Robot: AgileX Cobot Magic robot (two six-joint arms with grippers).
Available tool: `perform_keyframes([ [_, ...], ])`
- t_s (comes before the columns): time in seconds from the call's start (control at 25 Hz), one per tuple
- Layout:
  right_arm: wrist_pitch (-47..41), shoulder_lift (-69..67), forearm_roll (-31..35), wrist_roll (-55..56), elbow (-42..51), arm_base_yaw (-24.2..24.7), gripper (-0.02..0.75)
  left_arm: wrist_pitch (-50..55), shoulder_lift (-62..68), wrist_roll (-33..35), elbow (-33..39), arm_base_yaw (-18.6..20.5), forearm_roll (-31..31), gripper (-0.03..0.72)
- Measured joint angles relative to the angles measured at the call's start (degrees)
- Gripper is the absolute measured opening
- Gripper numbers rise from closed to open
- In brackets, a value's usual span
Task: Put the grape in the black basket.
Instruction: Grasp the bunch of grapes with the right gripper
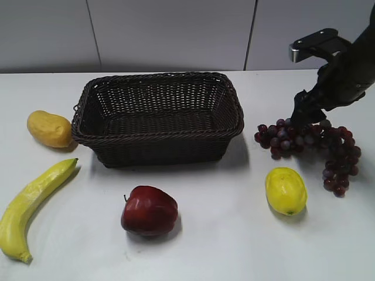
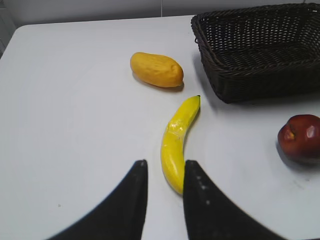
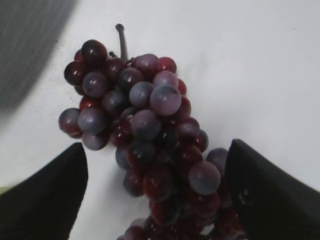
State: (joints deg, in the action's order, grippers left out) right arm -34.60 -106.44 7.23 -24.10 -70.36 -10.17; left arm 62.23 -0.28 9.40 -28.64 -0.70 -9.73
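The grape (image 1: 304, 143), a curved bunch of dark red-purple and bluish-grey grapes, lies on the white table right of the black basket (image 1: 158, 79). My right gripper (image 1: 302, 120) is down over the bunch's left end. In the right wrist view its jaws (image 3: 155, 150) are open, one finger on each side of the grape (image 3: 145, 115), which lies on the table. The basket is empty. Its corner also shows in the left wrist view (image 2: 260, 85). My left gripper (image 2: 165, 162) is open and empty, above the table near the banana's end. It is out of the exterior view.
A red apple (image 1: 149, 211) sits in front of the basket. A yellow lemon (image 1: 286, 190) lies just in front of the grape. A banana (image 1: 32, 205) and a yellow-orange mango-like fruit (image 1: 50, 129) lie left of the basket.
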Motion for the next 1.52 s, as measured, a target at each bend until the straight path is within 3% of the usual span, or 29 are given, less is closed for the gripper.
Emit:
perform_keyframes([
  [0.4, -2.9, -12.3, -0.1, -0.1, -6.7, 0.0, 0.634, 0.0, 0.0, 0.0, 0.0, 0.0, 0.0, 0.227],
  [0.52, -3.5, -12.9, 0.5, -0.2, -6.7, 0.0, 0.533, 0.0, 0.0, 0.0, 0.0, 0.0, 0.0, 0.227],
  [0.68, -4.0, -13.2, 1.6, -0.2, -6.9, -0.2, 0.299, 0.0, 0.0, 0.0, 0.0, 0.0, 0.0, 0.227],
  [0.96, -6.8, -13.3, 1.6, -0.2, -8.2, -0.2, 0.296, 0.0, 0.0, 0.0, 0.0, 0.0, 0.0, 0.227],
  [1.24, -16.2, -7.8, 1.0, 1.2, -15.4, -0.2, 0.253, 0.0, 0.0, 0.0, 0.0, 0.0, 0.0, 0.227],
  [1.52, -20.2, 0.0, 7.7, 1.8, -25.7, -0.4, 0.246, 0.0, 0.0, 0.0, 0.0, 0.0, 0.0, 0.227],
])
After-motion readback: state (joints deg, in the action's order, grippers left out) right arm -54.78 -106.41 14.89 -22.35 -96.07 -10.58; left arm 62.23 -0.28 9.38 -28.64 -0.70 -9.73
